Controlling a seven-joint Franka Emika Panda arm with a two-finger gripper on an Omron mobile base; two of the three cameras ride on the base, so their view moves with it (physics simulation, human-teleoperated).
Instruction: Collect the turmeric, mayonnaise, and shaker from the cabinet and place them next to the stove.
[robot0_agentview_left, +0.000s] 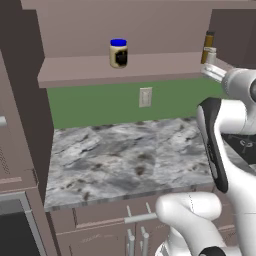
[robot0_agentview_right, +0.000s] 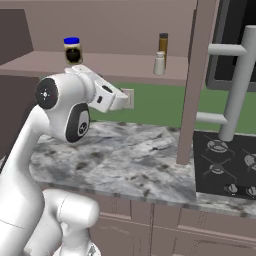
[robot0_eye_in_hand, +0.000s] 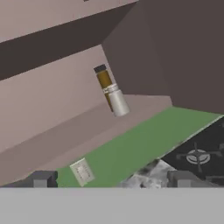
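A grey marbled table (robot0_agentview_left: 125, 160) runs below a green back wall (robot0_agentview_left: 100, 105), which carries a pale wall outlet (robot0_agentview_left: 145, 97) near its middle. Under the table's near edge sit brown base drawers (robot0_agentview_left: 100, 220) with pale bar handles (robot0_agentview_left: 137, 218). At the far right, a grey ladder-like bar frame (robot0_agentview_right: 235, 85) stands against a dark panel.

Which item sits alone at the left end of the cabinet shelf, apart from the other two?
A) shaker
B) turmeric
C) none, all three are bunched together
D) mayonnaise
D: the mayonnaise stands by itself toward the left of the cabinet shelf, while the turmeric and shaker stand close together at the right end, the shaker in front.
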